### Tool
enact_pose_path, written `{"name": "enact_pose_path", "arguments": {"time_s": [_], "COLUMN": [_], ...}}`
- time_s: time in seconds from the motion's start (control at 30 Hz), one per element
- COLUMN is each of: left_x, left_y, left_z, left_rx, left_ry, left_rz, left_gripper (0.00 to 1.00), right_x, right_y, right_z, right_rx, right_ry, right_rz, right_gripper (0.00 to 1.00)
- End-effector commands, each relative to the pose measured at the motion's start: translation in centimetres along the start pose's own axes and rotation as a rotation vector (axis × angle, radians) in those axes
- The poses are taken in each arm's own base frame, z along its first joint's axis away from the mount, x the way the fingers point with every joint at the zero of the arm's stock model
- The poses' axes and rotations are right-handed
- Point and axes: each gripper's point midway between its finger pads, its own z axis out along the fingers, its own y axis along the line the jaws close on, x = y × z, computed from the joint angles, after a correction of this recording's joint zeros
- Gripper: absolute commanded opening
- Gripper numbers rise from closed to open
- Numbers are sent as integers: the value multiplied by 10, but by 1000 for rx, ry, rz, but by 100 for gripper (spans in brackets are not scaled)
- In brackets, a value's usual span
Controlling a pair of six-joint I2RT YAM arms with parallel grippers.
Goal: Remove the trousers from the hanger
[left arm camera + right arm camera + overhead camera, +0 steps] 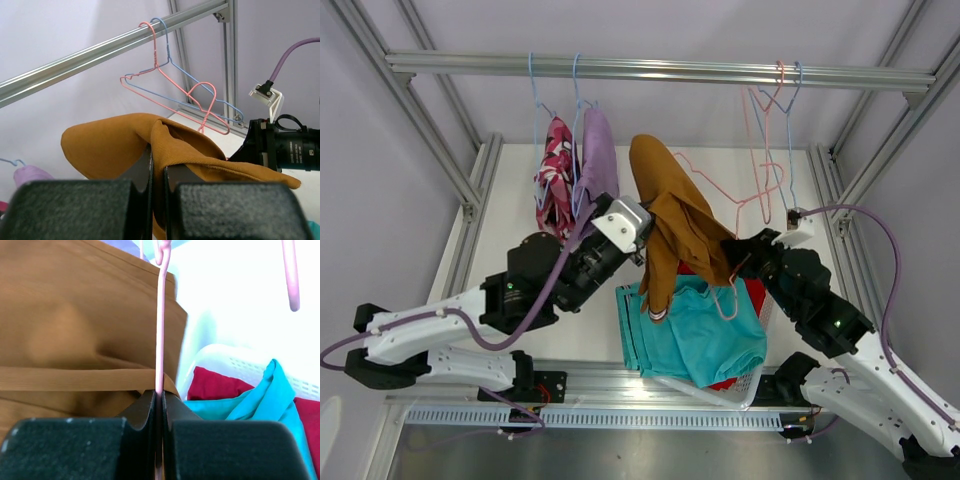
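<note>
The rust-brown trousers hang in mid-air over the middle of the table, draped on a pink wire hanger that is off the rail. My left gripper is shut on a fold of the rust-brown trousers, with cloth pinched between its fingers. My right gripper is shut on the pink hanger's wire, which runs up from between its fingers beside the brown cloth. Lilac trousers and camouflage trousers hang on blue hangers at the rail's left.
A white basket at the near centre holds teal trousers and red trousers. Bare pink and blue hangers hang at the right of the metal rail. Frame posts stand on both sides.
</note>
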Motion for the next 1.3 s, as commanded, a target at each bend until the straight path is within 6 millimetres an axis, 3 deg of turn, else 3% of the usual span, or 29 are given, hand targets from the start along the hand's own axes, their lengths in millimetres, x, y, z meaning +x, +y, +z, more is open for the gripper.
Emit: {"name": "enact_pose_path", "arguments": {"time_s": [0.0, 0.17, 0.4, 0.87, 1.17, 1.27], "left_x": [-91, -81, -87, -99, -109, -110], "left_y": [51, 52, 83, 121, 147, 154], "left_z": [-32, -47, -76, -109, -127, -130], "left_rx": [-77, -60, -122, -172, -233, -254], "left_ry": [-238, -219, -241, -256, -283, -276], "left_rz": [-174, -197, -243, -278, -272, -261], "left_gripper": [1, 1, 1, 1, 1, 1], "right_x": [-7, -18, -18, 9, 34, 38], "right_y": [-7, -8, -15, -45, -80, -82], "right_z": [3, -2, -9, -8, 3, 3], "right_rx": [38, 57, 70, 123, 198, 181], "right_ry": [-38, -54, -41, 7, 33, 44], "right_rz": [-6, -34, -43, -66, -95, -98], "right_gripper": [0, 0, 0, 0, 0, 0]}}
